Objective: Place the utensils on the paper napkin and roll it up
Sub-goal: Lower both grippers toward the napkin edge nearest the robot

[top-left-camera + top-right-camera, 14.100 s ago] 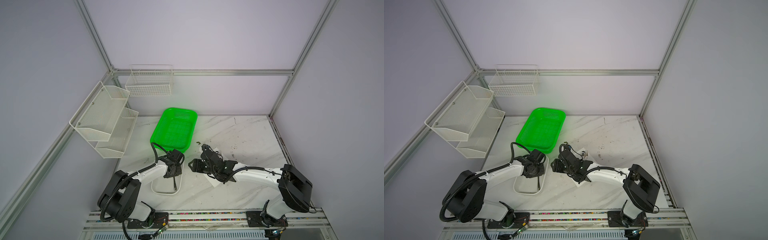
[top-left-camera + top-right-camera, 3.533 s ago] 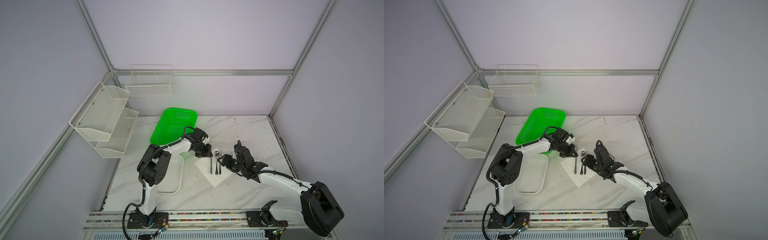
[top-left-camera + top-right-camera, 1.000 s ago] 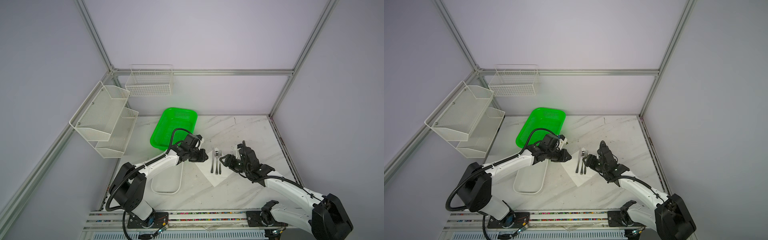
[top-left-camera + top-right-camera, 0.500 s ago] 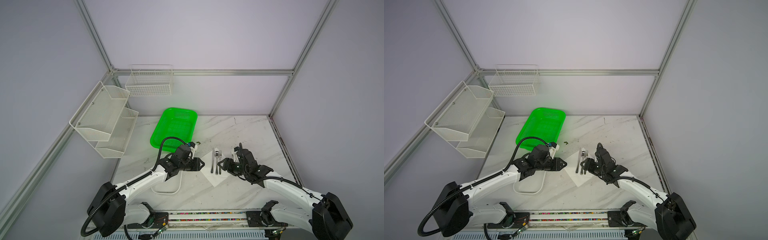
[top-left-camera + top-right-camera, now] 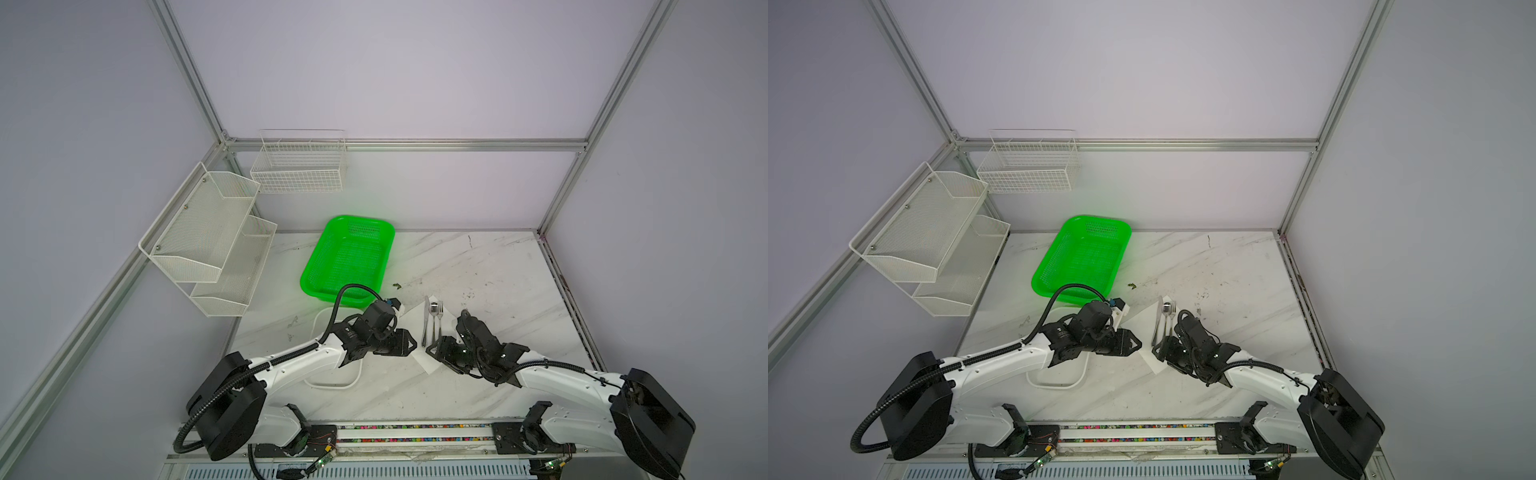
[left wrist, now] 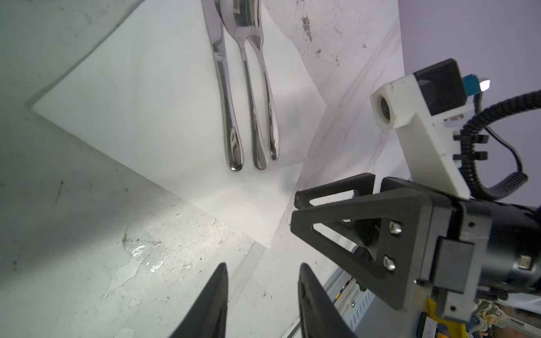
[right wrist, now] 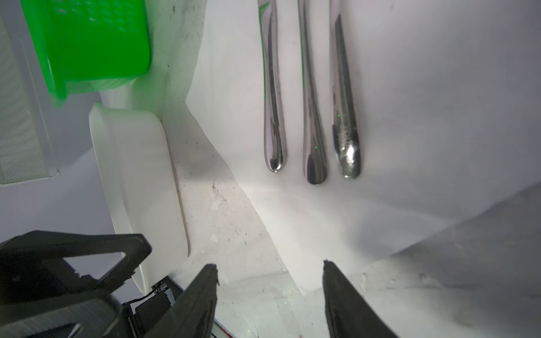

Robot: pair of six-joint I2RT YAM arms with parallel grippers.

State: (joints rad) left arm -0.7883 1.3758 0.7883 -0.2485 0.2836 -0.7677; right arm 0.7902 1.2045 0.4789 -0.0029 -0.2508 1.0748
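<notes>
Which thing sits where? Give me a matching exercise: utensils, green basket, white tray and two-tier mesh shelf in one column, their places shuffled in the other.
Things
1. utensils
2. green basket
3. white tray
4. two-tier mesh shelf

Places
a. mounted on the wall at the left of both top views
b. on the table, partly under the left arm
c. side by side on the paper napkin
d. on the table, near the back wall

Pairs: 1-c, 2-d, 3-b, 4-a
</notes>
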